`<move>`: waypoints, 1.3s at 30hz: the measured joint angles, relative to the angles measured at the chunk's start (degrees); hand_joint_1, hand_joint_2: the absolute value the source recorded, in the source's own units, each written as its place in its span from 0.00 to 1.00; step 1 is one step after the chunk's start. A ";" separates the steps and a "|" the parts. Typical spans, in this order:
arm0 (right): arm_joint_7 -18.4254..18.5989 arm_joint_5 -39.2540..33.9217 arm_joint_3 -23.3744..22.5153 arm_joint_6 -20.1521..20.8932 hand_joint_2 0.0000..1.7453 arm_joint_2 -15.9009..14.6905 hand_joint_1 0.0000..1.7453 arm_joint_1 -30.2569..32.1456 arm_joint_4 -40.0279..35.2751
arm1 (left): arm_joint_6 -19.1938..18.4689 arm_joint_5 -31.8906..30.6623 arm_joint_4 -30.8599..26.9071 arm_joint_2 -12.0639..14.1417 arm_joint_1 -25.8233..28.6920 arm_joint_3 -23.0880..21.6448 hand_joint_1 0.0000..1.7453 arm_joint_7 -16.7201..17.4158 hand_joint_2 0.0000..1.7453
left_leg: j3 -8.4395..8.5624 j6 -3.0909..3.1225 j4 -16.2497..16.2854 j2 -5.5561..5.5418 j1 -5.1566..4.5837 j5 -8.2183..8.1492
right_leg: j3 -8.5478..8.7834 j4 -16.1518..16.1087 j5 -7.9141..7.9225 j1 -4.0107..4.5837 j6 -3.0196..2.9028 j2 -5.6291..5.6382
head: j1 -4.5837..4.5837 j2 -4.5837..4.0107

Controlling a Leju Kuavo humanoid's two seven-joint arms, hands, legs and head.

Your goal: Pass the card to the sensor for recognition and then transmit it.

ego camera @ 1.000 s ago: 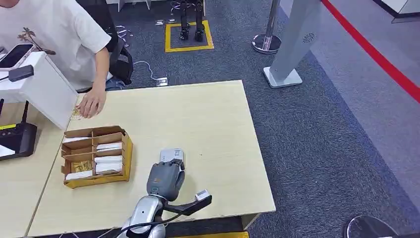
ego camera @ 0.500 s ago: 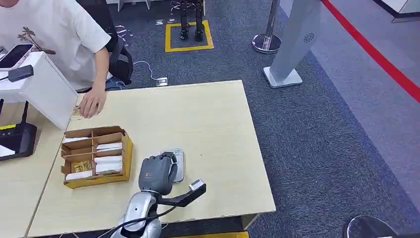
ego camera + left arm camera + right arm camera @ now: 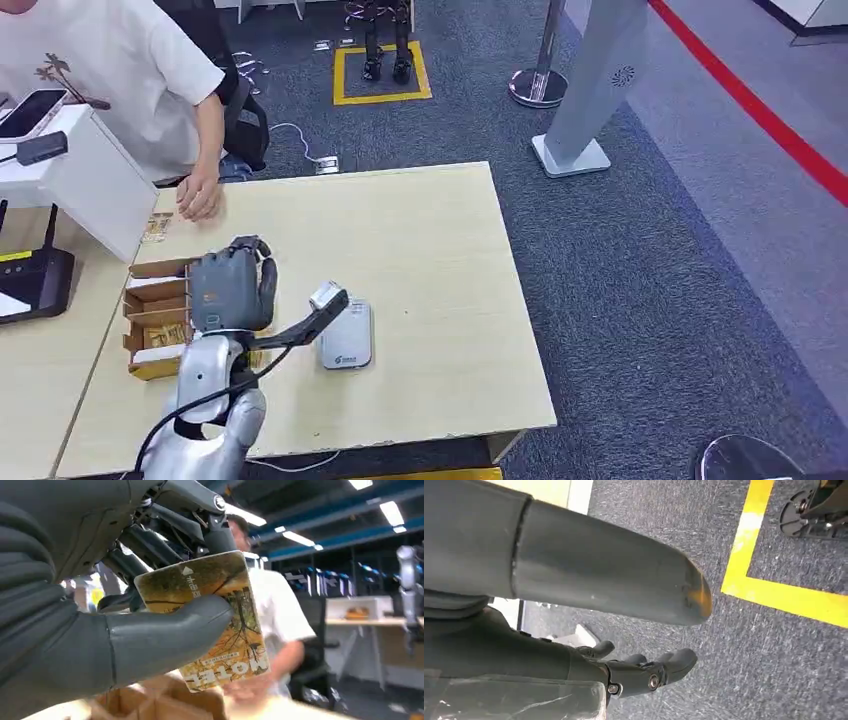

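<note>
Head view showed the left robot hand [image 3: 232, 290] raised over the worktop [image 3: 430, 250], above the cardboard box [image 3: 160, 330] of card slots at the table's near left. The sensor [image 3: 347, 335], a pale flat reader, lay on the worktop at about four o'clock from that hand, near but apart from it. A person's hand [image 3: 199, 195] rested on the far left edge of the worktop, at roughly twelve o'clock from the robot hand, and a white box [image 3: 90, 180] stood to the left of it.

Left wrist view showed the card [image 3: 220, 620] pinched between the thick grey thumb [image 3: 165, 630] and the darker fingers [image 3: 165, 535] behind it, so this robot hand was closed on the card. The card stood out past the thumb with its long axis running across the thumb, its printed face towards the camera and most of its length free of the grip.

Judging by this, the hand-over looked like the step in hand: the card pointed towards the person, whose hand lay nearer to the left arm than to the right. Whether the reader had taken the card could not be told.

Right wrist view showed the right robot hand [image 3: 644, 672] hanging over grey carpet beside a yellow floor line [image 3: 774, 595], fingers open and holding nothing.
</note>
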 joint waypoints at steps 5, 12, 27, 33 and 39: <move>-0.06 1.20 0.00 0.02 0.00 -0.17 0.00 -0.02 -0.07 | -3.29 -0.02 -0.85 4.32 -5.30 3.21 1.00 -0.07 1.00 | 0.01 0.00 0.00 0.00 0.00 0.01 | -0.01 0.01 0.00 0.00 0.00 0.01 | 0.02 0.00; -0.35 1.92 0.00 0.18 0.00 -0.52 0.00 -0.13 -0.15 | -6.25 -0.02 2.72 9.99 -12.65 6.36 1.00 0.85 1.00 | 0.01 -0.02 0.00 0.01 0.00 0.02 | -0.02 0.02 0.02 0.00 -0.03 0.02 | 0.00 0.00; -0.39 1.11 0.00 0.15 0.00 -1.11 0.00 -0.23 -0.20 | -6.14 -0.02 13.03 10.88 -19.54 8.81 1.00 0.66 1.00 | 0.00 -0.01 0.02 0.03 -0.01 0.01 | -0.04 0.01 0.02 -0.01 -0.03 0.05 | 0.00 0.00; -0.41 0.74 0.00 0.15 0.00 -1.20 0.00 -0.26 -0.20 | -6.23 -0.02 14.43 10.66 -20.82 8.81 0.00 0.63 1.00 | 0.00 -0.01 0.02 0.03 -0.01 0.01 | -0.05 0.01 0.02 -0.01 -0.03 0.05 | 0.02 0.00; -0.46 0.31 0.00 0.13 0.00 -1.20 0.00 -0.27 -0.20 | -5.66 -0.07 14.62 10.64 -21.28 8.81 0.00 2.38 0.00 | 0.00 -0.01 0.01 0.03 -0.01 0.01 | -0.05 0.01 0.02 -0.01 -0.03 0.05 | 0.02 0.00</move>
